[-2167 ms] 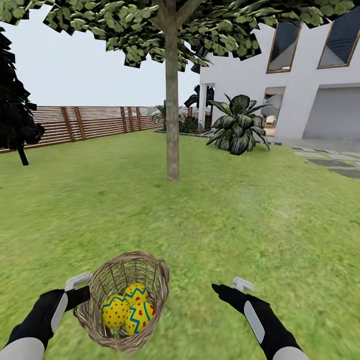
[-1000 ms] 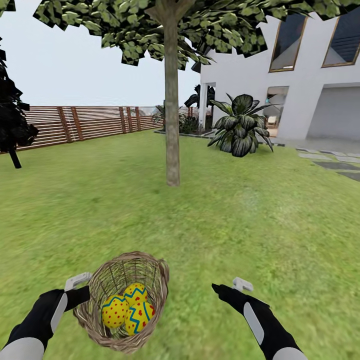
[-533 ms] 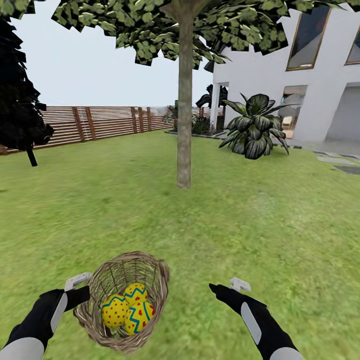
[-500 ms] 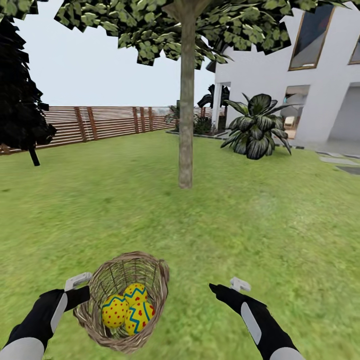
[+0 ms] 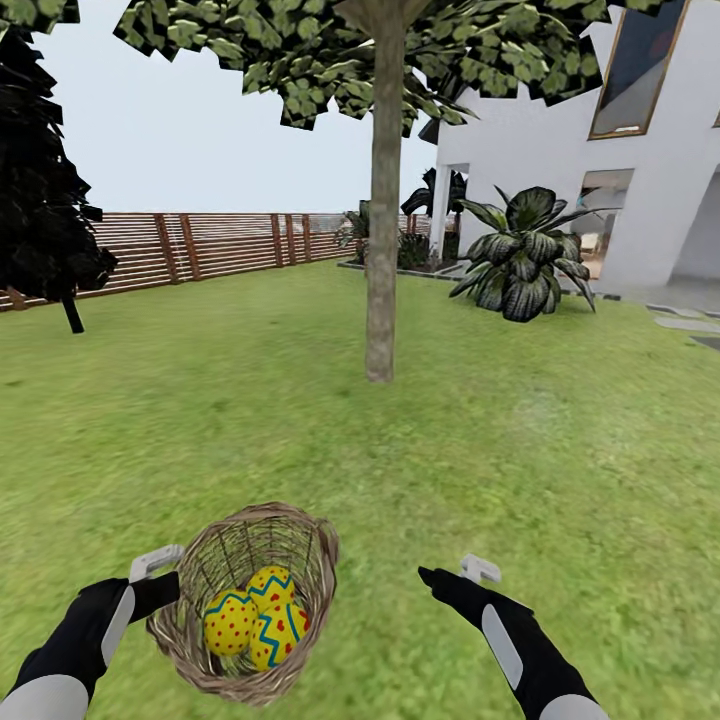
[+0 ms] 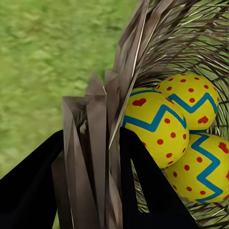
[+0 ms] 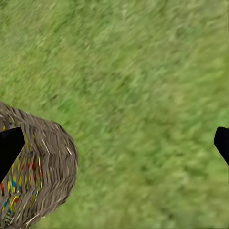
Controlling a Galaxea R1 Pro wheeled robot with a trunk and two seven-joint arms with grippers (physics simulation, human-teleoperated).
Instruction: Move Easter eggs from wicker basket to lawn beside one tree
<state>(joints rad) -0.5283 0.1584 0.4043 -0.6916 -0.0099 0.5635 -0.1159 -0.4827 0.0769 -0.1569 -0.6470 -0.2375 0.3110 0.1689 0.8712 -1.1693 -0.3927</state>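
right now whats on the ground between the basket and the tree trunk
In the head view, just mown lawn lies between the wicker basket held by the left gripper and the tree.

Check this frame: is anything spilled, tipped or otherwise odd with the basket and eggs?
Nothing spilled. The wicker basket is tilted in the left gripper, which is clamped on its rim. All three Easter eggs lie inside it. The right gripper hangs open over the lawn.

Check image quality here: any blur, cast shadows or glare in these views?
Head view: evenly lit, no glare, no cast shadow under the tree. Left wrist view: sharp on the eggs and wicker basket. Right wrist view: lawn soft and smeared.
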